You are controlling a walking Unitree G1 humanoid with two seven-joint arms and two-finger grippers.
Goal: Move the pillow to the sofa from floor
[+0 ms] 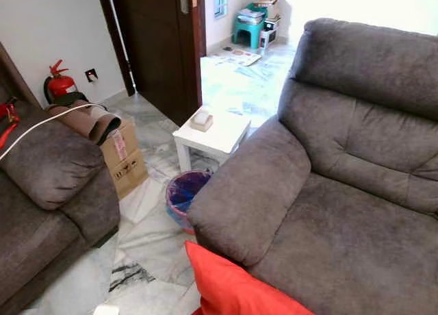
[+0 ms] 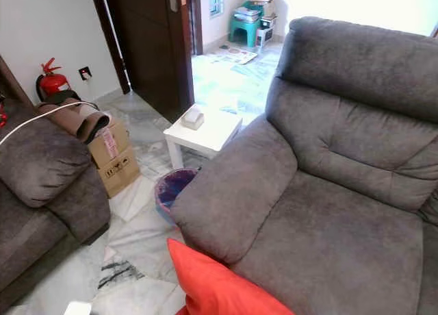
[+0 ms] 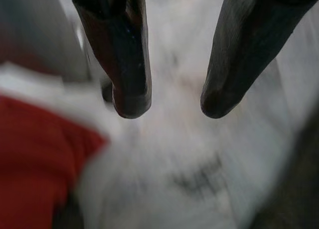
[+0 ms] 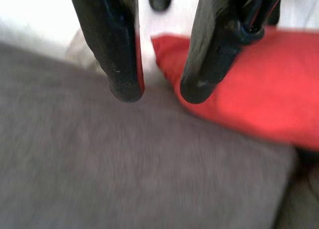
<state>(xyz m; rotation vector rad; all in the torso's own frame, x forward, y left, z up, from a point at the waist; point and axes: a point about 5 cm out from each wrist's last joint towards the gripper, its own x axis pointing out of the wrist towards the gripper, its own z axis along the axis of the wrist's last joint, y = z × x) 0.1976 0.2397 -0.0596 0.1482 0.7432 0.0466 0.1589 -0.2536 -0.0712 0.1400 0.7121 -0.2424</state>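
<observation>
The soft red fabric pillow (image 1: 236, 287) looked light and squashable; both tools (image 3: 172, 104) (image 4: 162, 94) hung spread, best pinching its corner.

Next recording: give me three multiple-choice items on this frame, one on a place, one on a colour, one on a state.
1. Where is the small white table?
A. on the sofa seat
B. on the floor beside the sofa arm
C. outside the door

2. What colour is the pillow?
A. red
B. blue
C. grey

3. How do the left gripper fingers stand?
A. shut on the pillow
B. shut on nothing
C. apart, holding nothing

Key: 1 B, it stands on the marble floor next to the grey sofa arm; 2 A, its corner is bright red; 3 C, floor shows through the gap.
</observation>
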